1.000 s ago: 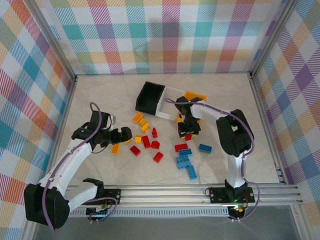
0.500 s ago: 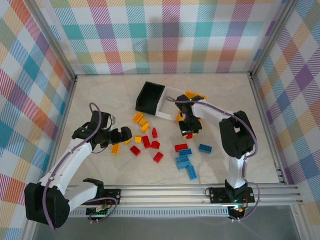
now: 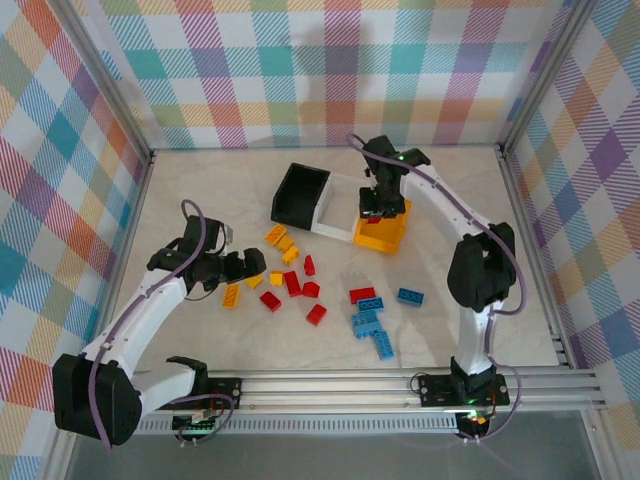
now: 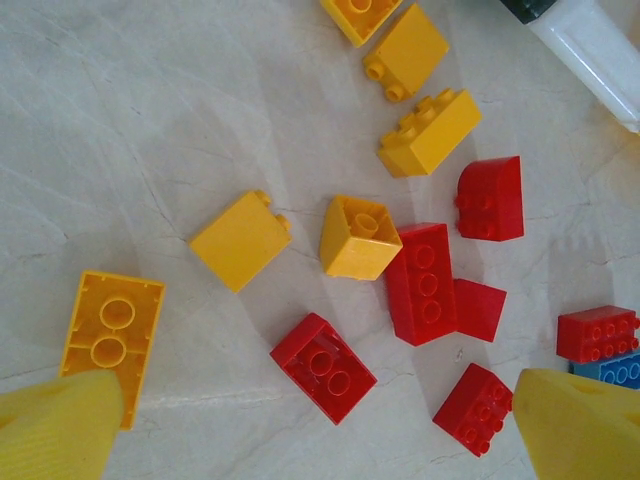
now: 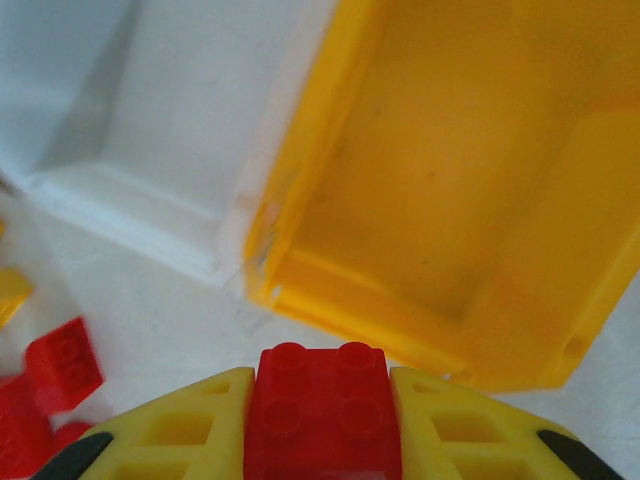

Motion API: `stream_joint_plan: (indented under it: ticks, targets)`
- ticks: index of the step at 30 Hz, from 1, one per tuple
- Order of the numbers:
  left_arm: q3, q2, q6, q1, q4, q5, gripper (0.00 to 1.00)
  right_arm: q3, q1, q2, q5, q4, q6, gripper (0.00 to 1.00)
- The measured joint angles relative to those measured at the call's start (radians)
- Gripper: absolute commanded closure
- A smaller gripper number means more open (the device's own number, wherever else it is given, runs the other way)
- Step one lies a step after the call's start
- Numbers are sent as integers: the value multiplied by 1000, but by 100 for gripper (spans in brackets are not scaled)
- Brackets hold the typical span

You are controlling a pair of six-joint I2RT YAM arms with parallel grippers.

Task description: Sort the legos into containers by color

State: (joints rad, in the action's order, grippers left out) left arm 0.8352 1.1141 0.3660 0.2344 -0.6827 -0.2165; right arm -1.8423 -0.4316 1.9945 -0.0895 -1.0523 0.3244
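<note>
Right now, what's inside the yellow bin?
Nothing I can see: the yellow bin shows a bare floor. From above, the right gripper holding a red brick covers part of it.

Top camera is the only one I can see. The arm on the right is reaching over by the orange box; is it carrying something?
Observer: Yes. The right wrist view shows a red brick pinched between the yellow fingers of the right gripper.
Operator: Is anything in that box already?
Observer: What shows of the inside of the yellow-orange bin is bare plastic, with no bricks.
Operator: And the other arm's claw?
Observer: The left gripper holds nothing; its jaws stand wide apart above loose bricks, red and yellow.
</note>
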Motion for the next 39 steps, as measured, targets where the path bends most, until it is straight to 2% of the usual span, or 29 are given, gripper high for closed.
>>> stream_joint_plan:
  ticks: [6,9,20,22,23,25,32,35,39]
  targets:
    - [0,-14,-15,0,-29,0,0,-36,48,135,-15,-6,-1,66]
    - [0,-17,-18,0,-35,0,0,-40,55,177,-19,-7,-2,60]
    - [0,21,-18,6,-48,-35,0,-49,55,189,-15,-11,-5,45]
    - [0,30,-18,16,-47,-38,0,-45,55,172,-15,-20,-2,36]
    - [1,34,-18,24,-47,-39,0,-31,55,151,-17,-22,3,29]
    - [2,41,-18,39,-44,-44,0,38,55,68,-27,-28,16,20]
    - [3,98,-18,117,-14,-53,0,439,55,-356,-24,-75,113,4]
    - [12,127,-16,154,4,-52,0,602,55,-426,2,-70,163,1]
    - [34,151,-14,195,24,-52,0,732,55,-419,35,-32,201,1]
